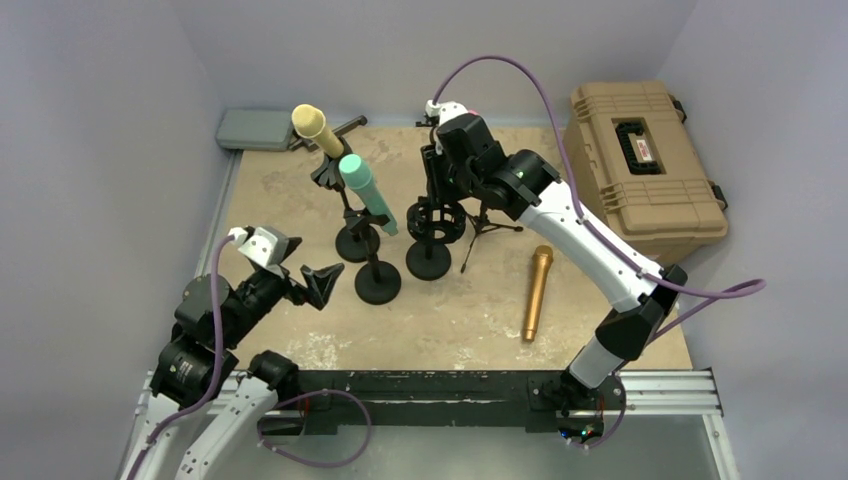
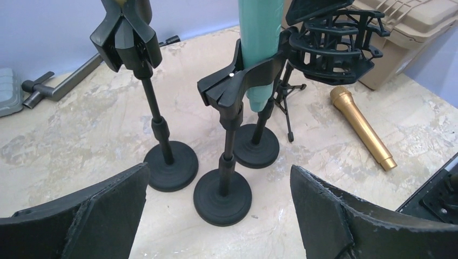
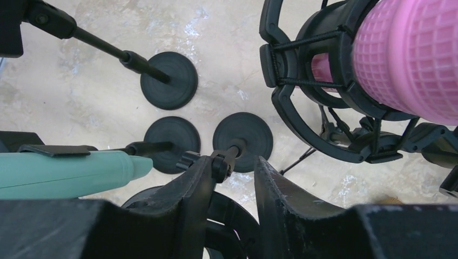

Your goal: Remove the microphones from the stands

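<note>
A yellow microphone (image 1: pixel 317 128) and a teal microphone (image 1: pixel 366 190) each sit tilted in a clip on a black round-base stand (image 1: pixel 377 283). The teal microphone also shows in the left wrist view (image 2: pixel 260 43). A pink microphone (image 3: pixel 410 54) sits in a black shock mount (image 3: pixel 302 86) on a tripod, beside my right gripper. My right gripper (image 3: pixel 233 164) is slightly open and empty, above a second, empty shock mount (image 1: pixel 437 218). My left gripper (image 2: pixel 219 216) is wide open and empty, raised in front of the stands.
A gold microphone (image 1: pixel 537 292) lies flat on the table right of the stands. A tan hard case (image 1: pixel 645 155) stands at the back right. A grey pad (image 1: pixel 256 128) and a metal bar lie at the back left. Three round stand bases (image 2: pixel 222 197) are clustered together.
</note>
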Available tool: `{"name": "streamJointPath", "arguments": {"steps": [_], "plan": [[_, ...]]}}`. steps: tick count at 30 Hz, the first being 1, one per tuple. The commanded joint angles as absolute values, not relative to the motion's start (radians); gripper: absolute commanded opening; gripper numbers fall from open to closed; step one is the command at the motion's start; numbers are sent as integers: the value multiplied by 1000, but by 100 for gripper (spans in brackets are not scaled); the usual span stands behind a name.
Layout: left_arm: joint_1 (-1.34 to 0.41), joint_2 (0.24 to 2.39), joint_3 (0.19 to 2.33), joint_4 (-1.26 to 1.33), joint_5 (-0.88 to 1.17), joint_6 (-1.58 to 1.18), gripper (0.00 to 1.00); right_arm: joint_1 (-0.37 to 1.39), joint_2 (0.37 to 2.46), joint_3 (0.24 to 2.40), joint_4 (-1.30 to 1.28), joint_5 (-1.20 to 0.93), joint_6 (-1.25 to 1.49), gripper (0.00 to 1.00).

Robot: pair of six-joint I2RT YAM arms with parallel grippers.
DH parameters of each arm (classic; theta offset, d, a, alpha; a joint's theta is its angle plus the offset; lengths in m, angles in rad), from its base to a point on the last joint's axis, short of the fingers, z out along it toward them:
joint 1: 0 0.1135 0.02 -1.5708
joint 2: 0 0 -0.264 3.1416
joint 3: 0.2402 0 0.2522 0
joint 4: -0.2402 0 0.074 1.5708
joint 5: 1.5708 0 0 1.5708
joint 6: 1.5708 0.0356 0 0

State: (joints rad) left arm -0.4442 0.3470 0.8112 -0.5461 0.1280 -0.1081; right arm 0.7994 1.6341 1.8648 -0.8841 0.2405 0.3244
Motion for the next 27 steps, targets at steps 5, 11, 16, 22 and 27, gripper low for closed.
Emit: {"name": "streamJointPath", "arguments": {"steps": [5,11,16,22,27], "plan": [[-439,351,813,-533,156,-78,98,803,1600,1840,-853,260,349,31],[-439,336,807,-535,137,-80,98,832,1600,1810,-843,313,326,33],[-439,332,806,-537,134,-80,98,846,1603,1774,-840,353,310,34],[-439,326,805,-543,124,-80,98,845,1628,1855,-873,356,270,38],[-439,308,803,-543,110,-77,98,845,1619,1927,-905,342,267,44]]}}
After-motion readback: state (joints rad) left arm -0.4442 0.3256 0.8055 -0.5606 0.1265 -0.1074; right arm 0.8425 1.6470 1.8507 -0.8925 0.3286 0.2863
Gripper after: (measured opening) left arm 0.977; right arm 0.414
